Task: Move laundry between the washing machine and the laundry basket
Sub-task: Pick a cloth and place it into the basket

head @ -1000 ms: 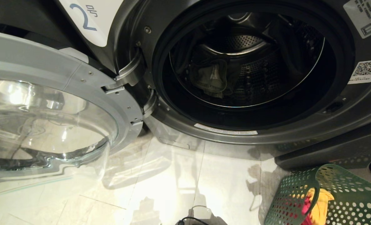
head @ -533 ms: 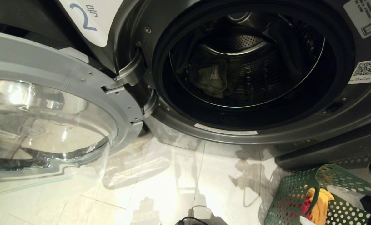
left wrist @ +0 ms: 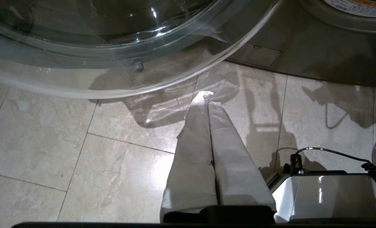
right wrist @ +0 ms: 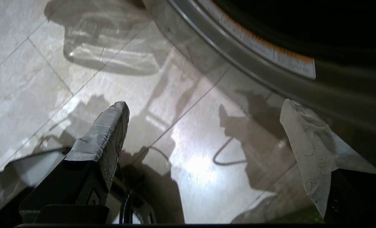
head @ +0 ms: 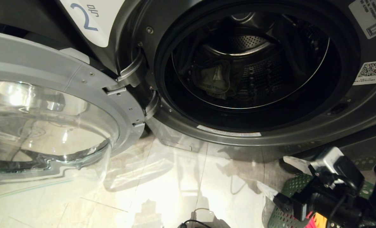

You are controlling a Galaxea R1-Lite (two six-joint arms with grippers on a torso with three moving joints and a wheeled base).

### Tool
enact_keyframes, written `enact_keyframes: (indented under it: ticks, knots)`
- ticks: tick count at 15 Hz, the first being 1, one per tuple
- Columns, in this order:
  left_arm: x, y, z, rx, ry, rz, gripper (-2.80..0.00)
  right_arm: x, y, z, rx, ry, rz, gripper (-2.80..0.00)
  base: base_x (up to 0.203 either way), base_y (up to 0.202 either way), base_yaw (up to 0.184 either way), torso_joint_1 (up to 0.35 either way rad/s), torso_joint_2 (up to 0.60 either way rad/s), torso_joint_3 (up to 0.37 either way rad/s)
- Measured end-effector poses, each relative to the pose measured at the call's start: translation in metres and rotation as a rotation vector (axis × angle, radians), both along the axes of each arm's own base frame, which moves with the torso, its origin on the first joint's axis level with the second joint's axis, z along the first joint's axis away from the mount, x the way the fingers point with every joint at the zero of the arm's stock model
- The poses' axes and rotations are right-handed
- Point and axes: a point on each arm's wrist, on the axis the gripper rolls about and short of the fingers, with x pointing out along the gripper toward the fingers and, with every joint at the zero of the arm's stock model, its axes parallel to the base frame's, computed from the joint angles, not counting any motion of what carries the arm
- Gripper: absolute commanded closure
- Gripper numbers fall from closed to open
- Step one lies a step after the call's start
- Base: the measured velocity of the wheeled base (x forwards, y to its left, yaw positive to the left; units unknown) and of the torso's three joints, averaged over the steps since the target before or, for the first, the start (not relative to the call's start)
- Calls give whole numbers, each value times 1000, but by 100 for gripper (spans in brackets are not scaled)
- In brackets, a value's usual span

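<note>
The washing machine (head: 349, 104), labelled 2, stands with its door swung open. Grey-green jeans (head: 214, 79) lie in the dark drum. At the lower right my right gripper (head: 273, 172) is open and empty, hovering over the near rim of the green laundry basket (head: 281, 218) and hiding most of it. A scrap of red and yellow laundry (head: 316, 219) shows in the basket under the arm. In the right wrist view that gripper (right wrist: 205, 106) points at the floor below the washer's front rim (right wrist: 270, 53). My left gripper (left wrist: 207, 98) is shut on nothing, high over the tiles.
The open glass door (head: 48, 126) fills the left side, and its hinge (head: 124, 82) sits beside the drum mouth. Glossy tile floor (head: 162, 183) lies between door and basket. My white base (left wrist: 327, 196) and a black cable (left wrist: 333, 152) sit close by.
My right arm has moved into the head view from the lower right and now covers most of the basket, its fingers open. The left arm and the camera have not moved.
</note>
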Motion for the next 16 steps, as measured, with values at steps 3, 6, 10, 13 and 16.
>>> enact_keyframes:
  ticks: [3, 6, 10, 13, 16]
  knots:
    - [0, 0, 0, 0, 0, 0, 0, 31, 23, 2, 37, -49, -17, -280, 0, 0, 0, 0, 0, 0]
    - [0, 0, 0, 0, 0, 0, 0, 65, 48, 4, 94, -129, -60, -280, 0, 0, 0, 0, 0, 0]
    - [0, 0, 0, 0, 0, 0, 0, 112, 80, 4, 159, -209, -155, -280, 0, 0, 0, 0, 0, 0]
    - [0, 0, 0, 0, 0, 0, 0, 149, 98, 11, 204, -265, -243, -280, 0, 0, 0, 0, 0, 0]
    - [0, 0, 0, 0, 0, 0, 0, 185, 100, 17, 204, -272, -333, -280, 0, 0, 0, 0, 0, 0]
